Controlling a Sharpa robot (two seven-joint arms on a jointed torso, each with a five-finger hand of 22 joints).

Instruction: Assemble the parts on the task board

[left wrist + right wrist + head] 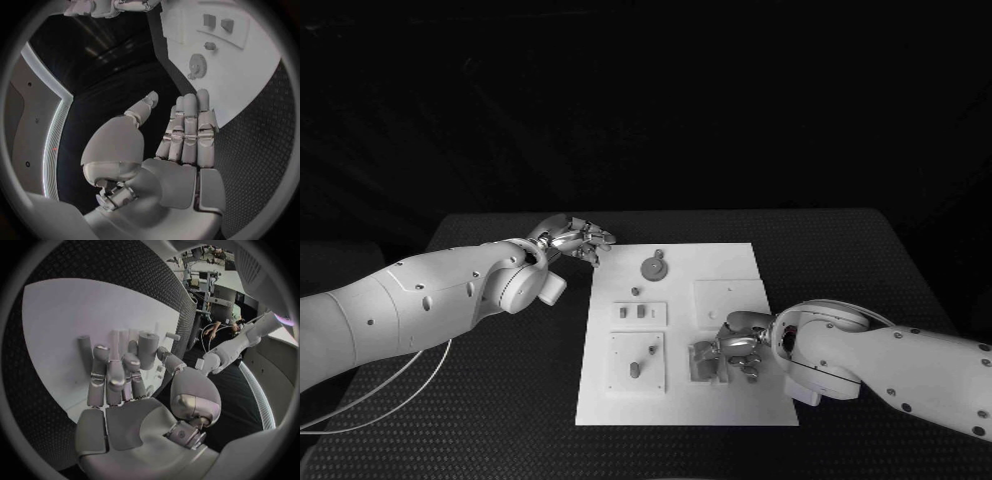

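On the black, finely textured bench point(488, 400), the left hand point(574, 240) hovers just off the board's upper-left corner, its silver fingers loosely apart and holding nothing. The flat white rectangular task board point(733, 405) lies mid-bench; no writing on it can be read. A round toothed part point(653, 267) with a short stem lies near its top edge, and below that sit two raised white blocks point(639, 314) carrying small dark parts. On the board's right half the right hand point(728, 352) rests with fingers curled down among the fixtures; whether it holds a part cannot be told.
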